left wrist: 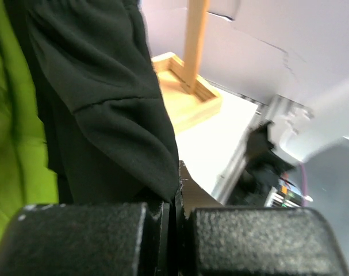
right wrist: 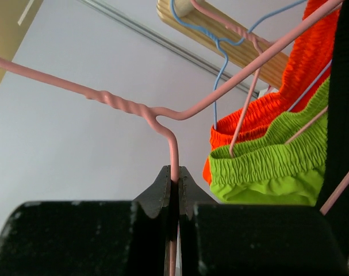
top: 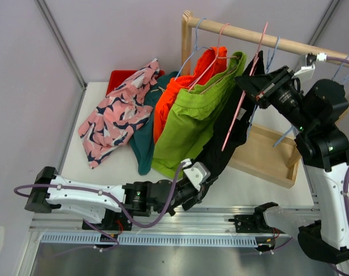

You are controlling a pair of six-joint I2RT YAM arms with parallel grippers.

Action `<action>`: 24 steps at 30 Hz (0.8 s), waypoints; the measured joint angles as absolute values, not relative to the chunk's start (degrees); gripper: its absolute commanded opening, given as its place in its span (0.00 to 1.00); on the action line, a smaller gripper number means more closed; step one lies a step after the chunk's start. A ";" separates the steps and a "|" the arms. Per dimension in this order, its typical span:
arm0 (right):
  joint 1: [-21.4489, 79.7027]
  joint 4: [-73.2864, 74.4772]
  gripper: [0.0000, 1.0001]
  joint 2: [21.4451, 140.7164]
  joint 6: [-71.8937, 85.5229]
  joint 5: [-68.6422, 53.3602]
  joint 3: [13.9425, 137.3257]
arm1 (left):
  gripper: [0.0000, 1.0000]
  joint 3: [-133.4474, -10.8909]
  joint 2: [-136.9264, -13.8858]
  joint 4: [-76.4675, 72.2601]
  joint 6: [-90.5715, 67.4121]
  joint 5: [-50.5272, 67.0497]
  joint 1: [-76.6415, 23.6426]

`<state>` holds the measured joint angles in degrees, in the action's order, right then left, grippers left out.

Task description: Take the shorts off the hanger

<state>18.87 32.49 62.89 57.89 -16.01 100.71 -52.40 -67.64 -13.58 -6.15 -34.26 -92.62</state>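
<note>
The black shorts (top: 231, 129) hang from a pink wire hanger (top: 243, 98) at the right end of a row on the wooden rail (top: 249, 35). My right gripper (top: 250, 86) is shut on that hanger's wire (right wrist: 163, 115) just below its twisted neck. My left gripper (top: 200, 172) is shut on the lower hem of the black shorts (left wrist: 105, 98). Lime green shorts (top: 188, 123) and orange shorts (top: 180, 86) hang on hangers to the left. Dark teal shorts (top: 142, 144) and pink patterned shorts (top: 114, 115) lie further left.
The rack's wooden base tray (top: 266, 155) sits under the rail on the right; it also shows in the left wrist view (left wrist: 185, 98). A red object (top: 119, 77) lies behind the pink shorts. Blue wire hangers (right wrist: 217, 63) hang on the rail.
</note>
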 measured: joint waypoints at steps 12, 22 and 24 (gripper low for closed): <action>18.35 25.30 0.00 52.90 71.22 -20.71 87.02 | 0.00 -72.40 -78.17 -3.57 -1.96 -32.77 -76.34; 17.91 18.87 0.00 58.11 76.69 -25.61 89.65 | 0.00 -66.41 -72.73 6.61 -5.56 -32.16 -78.11; 17.08 18.33 0.00 59.55 76.90 -26.04 89.78 | 0.00 -64.86 -69.80 11.40 -6.66 -34.37 -82.19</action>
<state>17.08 18.33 59.55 76.90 -26.04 89.78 -64.86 -69.80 11.40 -6.66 -34.37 -82.19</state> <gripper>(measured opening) 0.047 0.015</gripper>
